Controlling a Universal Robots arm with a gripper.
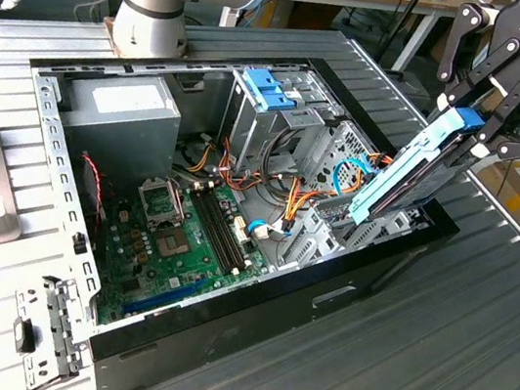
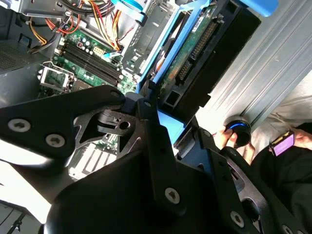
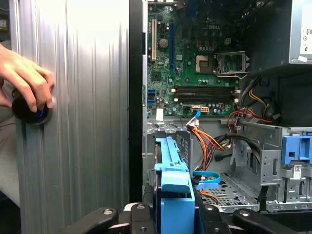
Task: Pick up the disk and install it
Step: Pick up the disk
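Open computer case [image 1: 216, 346] lying on the ribbed desk [image 1: 432, 361]. Gripper [image 1: 485, 117], closed on the blue tab end, holds the disk [image 1: 412, 170] tilted, lower end inside the case at the drive bay near the front wall. Hand [image 3: 27, 80] on a dark knob [image 3: 29, 111].

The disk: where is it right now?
In the exterior view the disk is on the right, tilted, held by the pincer over the open computer case's right edge.
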